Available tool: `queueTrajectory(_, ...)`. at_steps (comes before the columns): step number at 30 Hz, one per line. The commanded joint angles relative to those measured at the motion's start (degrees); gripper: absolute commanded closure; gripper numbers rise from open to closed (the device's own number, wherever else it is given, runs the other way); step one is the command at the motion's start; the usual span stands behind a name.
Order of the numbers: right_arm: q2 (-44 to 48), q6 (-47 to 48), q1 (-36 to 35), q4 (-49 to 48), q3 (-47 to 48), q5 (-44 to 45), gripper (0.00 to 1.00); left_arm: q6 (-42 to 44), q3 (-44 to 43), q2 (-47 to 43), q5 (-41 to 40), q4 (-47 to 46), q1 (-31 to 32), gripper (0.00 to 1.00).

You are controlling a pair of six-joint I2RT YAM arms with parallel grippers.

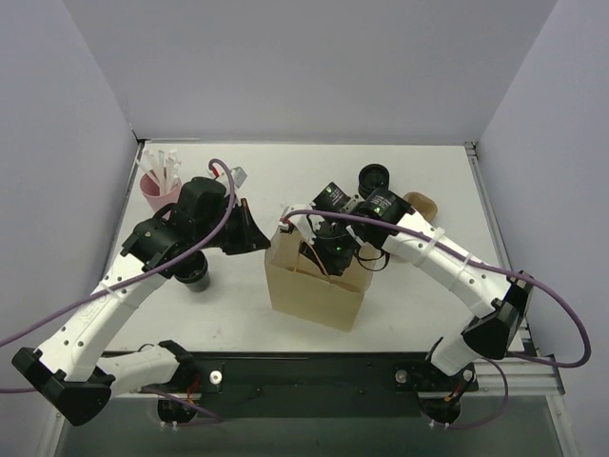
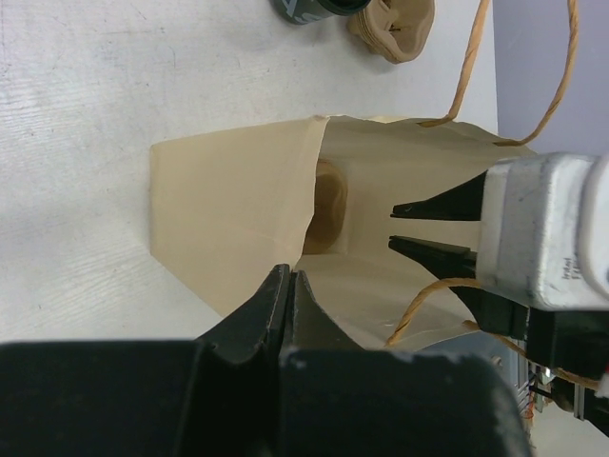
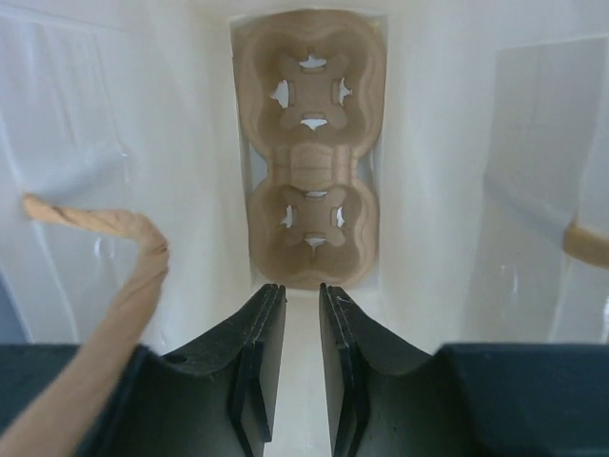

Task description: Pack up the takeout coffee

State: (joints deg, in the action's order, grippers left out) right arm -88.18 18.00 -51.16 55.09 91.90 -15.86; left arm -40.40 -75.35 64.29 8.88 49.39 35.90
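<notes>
Your right gripper (image 3: 301,290) hangs inside the brown paper bag (image 1: 314,297). Its black fingers stand a narrow slit apart with nothing between them, above a moulded pulp cup tray (image 3: 309,143) that lies flat on the bag's floor, each of its two sockets pierced by small cut-outs. In the right wrist view a twisted paper handle (image 3: 114,243) curls in at the fingers' 9 o'clock. From overhead that arm's wrist crowds the bag's mouth. Your left gripper (image 2: 288,286) is closed at the mouth's 9 o'clock rim; whether paper is pinched in it you cannot tell. The takeout coffee (image 1: 374,178), a small black lidded cup, stands on the white table (image 1: 304,171) at the bag's 1 o'clock, outside the bag. A tan pulp piece (image 1: 421,204) sits at 2 o'clock, and a pink cup (image 1: 155,193) of white sticks (image 1: 164,164) at 10 o'clock. Both wrist views show the bag's smooth pale lining and floor; only the overhead view shows the pink cup.
</notes>
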Motion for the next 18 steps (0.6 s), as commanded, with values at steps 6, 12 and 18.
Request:
queueTrajectory(6,-0.2,-4.6,-0.2,-1.0,2.4,3.9,0.71,0.0,-3.0,-0.9,-2.1,1.2,-0.2,0.86)
queueTrajectory(12,1.8,-8.2,1.0,-1.6,8.0,4.9,0.67,1.5,-5.2,-0.3,-4.6,3.9,-0.2,0.53)
queueTrajectory(18,4.2,-12.9,1.4,-1.8,9.3,3.2,0.6,3.0,-6.4,1.4,-3.4,3.5,-0.3,0.45)
